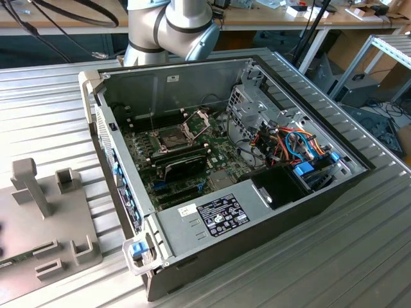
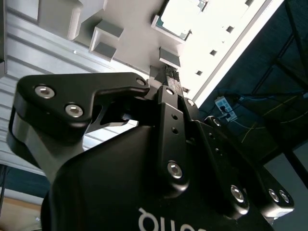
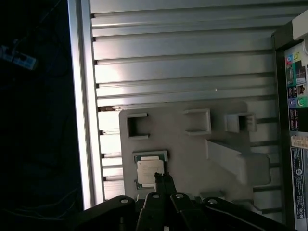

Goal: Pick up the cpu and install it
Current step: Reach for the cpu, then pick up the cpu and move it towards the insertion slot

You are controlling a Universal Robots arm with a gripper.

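The cpu lies flat in a square pocket of the grey fixture plate. The gripper hangs well above the plate at the cpu's edge, tips pressed together, gripping nothing. Beside the plate stands the open computer case, holding a motherboard and bearing a black printed label whose writing cannot be made out

worktop: ribbed metal | open computer case: centre, lying flat | grey holder plate: near one edge, beside case
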